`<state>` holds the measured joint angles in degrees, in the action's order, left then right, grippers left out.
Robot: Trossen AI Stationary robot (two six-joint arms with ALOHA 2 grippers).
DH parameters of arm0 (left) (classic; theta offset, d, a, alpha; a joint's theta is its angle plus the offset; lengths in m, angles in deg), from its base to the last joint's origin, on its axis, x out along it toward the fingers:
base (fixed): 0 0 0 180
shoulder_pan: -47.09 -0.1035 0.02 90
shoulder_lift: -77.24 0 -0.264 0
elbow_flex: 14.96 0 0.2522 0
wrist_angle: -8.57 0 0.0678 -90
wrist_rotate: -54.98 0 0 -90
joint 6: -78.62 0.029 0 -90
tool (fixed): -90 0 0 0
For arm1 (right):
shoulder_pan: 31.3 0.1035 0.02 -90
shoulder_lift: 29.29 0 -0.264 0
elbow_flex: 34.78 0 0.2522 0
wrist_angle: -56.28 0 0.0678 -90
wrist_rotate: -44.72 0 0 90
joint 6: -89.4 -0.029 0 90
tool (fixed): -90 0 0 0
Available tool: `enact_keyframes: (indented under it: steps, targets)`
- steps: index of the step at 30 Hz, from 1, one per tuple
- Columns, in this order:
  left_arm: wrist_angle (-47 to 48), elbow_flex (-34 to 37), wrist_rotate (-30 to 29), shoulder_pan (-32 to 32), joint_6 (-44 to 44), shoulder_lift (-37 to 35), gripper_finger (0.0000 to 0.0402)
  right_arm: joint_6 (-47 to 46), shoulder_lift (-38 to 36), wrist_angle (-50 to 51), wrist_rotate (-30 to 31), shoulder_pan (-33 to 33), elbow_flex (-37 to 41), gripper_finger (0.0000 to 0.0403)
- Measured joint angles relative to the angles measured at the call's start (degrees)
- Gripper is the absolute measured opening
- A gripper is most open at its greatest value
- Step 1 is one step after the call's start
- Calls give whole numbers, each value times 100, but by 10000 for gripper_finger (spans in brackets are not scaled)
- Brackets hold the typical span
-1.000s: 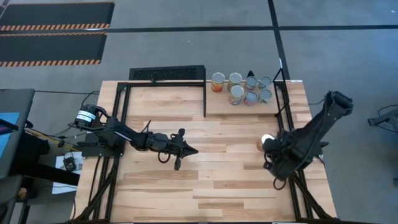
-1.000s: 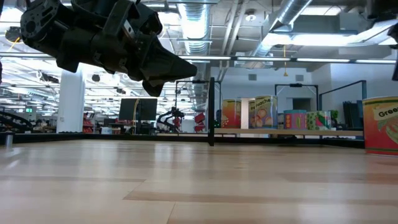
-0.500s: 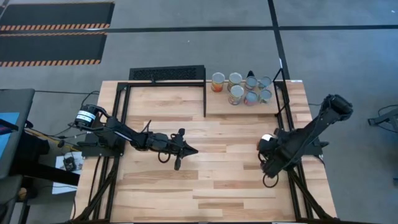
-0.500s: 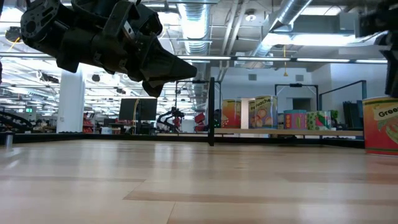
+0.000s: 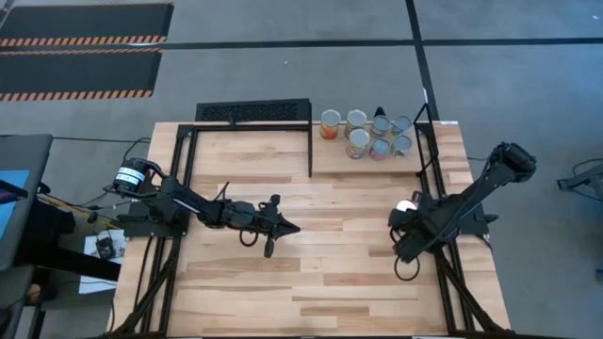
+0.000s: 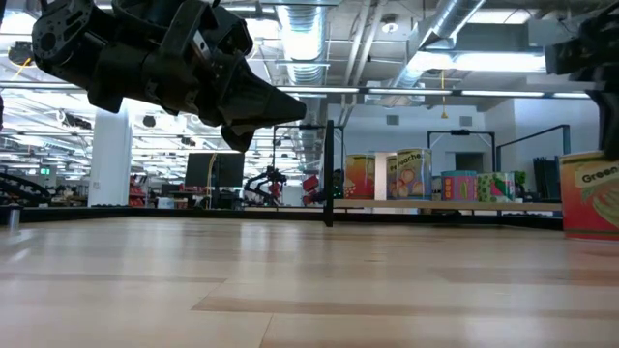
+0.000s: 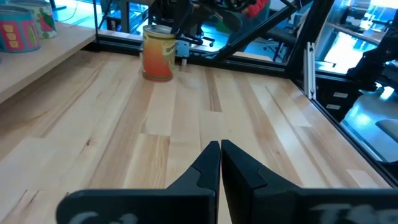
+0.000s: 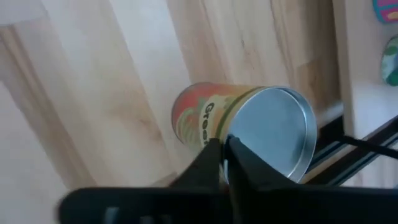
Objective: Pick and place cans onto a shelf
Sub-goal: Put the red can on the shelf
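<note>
- The right gripper (image 8: 224,145) has changed its jaws in the last second: they spread wider, then drew in. They now stand almost together, with only a sliver of gap.
- The loose can (image 8: 273,134), with an orange and green label, sits just past those jaw tips. Its silver lid lies directly beyond them, and the tips overlap the lid's rim in the right wrist view.
- I cannot tell whether the jaws pinch the rim or only rest above it. They are not wrapped around the can's body.
- In the high view the right arm has shifted its wrist left a little, toward the middle of the counter (image 5: 311,273). The can has barely moved.
- The left gripper (image 7: 220,147) has not changed. Its jaws are closed on nothing, it hangs over mid-counter, and the loose can is well ahead of them.
- The shelf (image 5: 330,155) is well beyond the right jaws, past the loose can. It already carries a cluster of seven cans (image 5: 367,134).
- My reading is that this last can is not securely held, so closing the jaws on its rim looks necessary before any lift.
</note>
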<state>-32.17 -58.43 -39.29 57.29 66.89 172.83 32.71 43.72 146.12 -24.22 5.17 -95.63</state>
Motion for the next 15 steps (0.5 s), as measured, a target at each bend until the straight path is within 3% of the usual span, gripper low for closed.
enact_keyframes:
  steps: [3, 9, 15]
  targets:
    - [-2, 0, 0, 1, -85, 1, 2, 180, 0, 5, -25, -30, -23, 10]
    - [-70, 0, 0, 0, -103, 0, 2, 606, 7, -40, -19, -26, -659, 6]
    - [-63, 0, -1, -70, -107, 0, 2, 1330, 60, -374, 429, -343, -1674, 4]
